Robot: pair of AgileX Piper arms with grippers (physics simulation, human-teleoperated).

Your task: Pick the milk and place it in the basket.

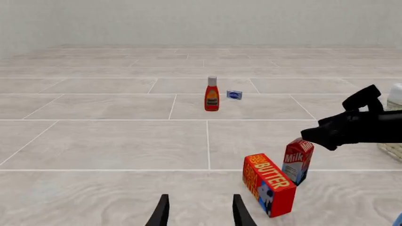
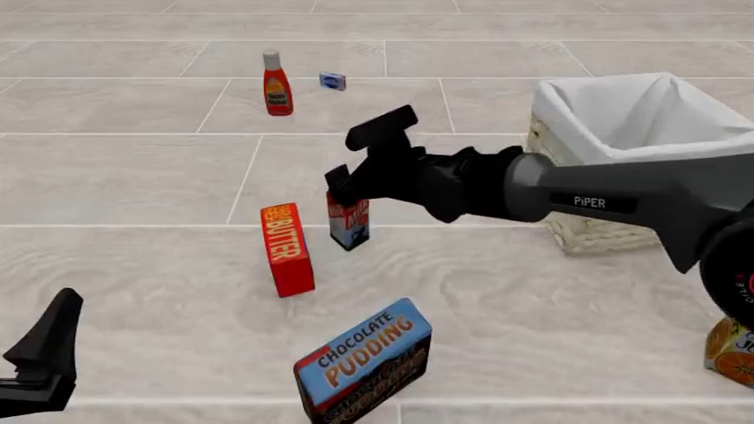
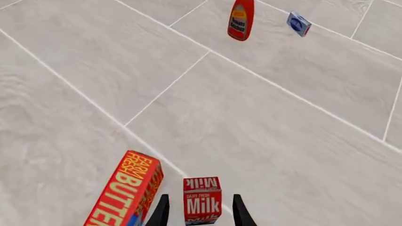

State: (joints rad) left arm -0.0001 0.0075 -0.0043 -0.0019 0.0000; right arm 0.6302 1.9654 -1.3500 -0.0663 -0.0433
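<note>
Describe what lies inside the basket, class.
The basket shows only its white cloth lining; no item appears on the visible part. The right arm crosses its near side, so the bottom and near inner wall are hidden.

Item count: one milk carton (image 2: pixel 349 221), one butter box (image 2: pixel 286 248), one pudding box (image 2: pixel 364 359), one ketchup bottle (image 2: pixel 277 84), one small blue box (image 2: pixel 332 80), one basket (image 2: pixel 613 124), one orange carton (image 2: pixel 733 350).

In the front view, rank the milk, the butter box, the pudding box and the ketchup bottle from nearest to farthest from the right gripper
1. milk: directly beneath the right gripper.
2. butter box: just left of the milk, nearer the camera.
3. ketchup bottle and chocolate pudding box: too close to call; the bottle stands far back on the left, the box lies at the near edge.
</note>
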